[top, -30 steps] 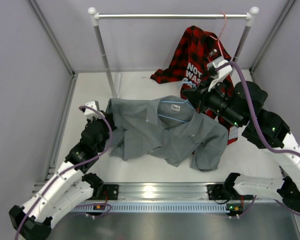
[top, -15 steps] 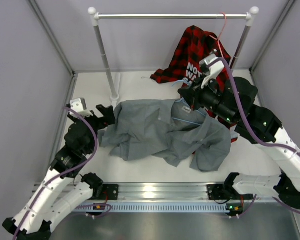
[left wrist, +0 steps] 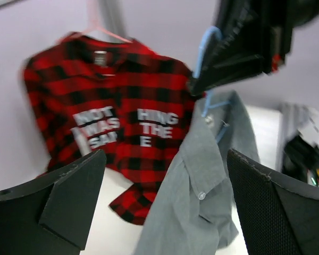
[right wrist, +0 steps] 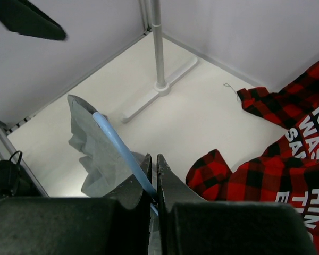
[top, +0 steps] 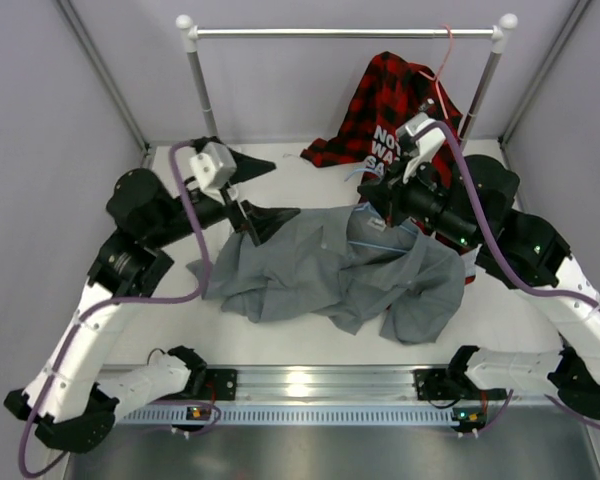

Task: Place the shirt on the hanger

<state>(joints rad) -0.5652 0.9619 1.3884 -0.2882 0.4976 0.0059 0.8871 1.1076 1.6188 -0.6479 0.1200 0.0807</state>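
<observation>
Two blocks of white lettering, "NOT WAS" and "HING THE", show on the plaid shirt (left wrist: 122, 106) in the left wrist view. The right gripper's (right wrist: 153, 164) jaws pinch the hanger (right wrist: 119, 146). The shirt (top: 320, 270) drapes over it, mid-surface (top: 310, 170). The left gripper's (top: 285, 189) jaws are spread at the shirt's 11 o'clock.

Your left arm (top: 80, 340) and right arm (top: 580, 300) are white shells over black joints, each trailing a purple cable (top: 192, 215). Green lights (top: 533, 247) dot the right one. The left claw (top: 286, 191) and right claw (right wrist: 154, 162) are matte black, with textured fingers (left wrist: 276, 207).
</observation>
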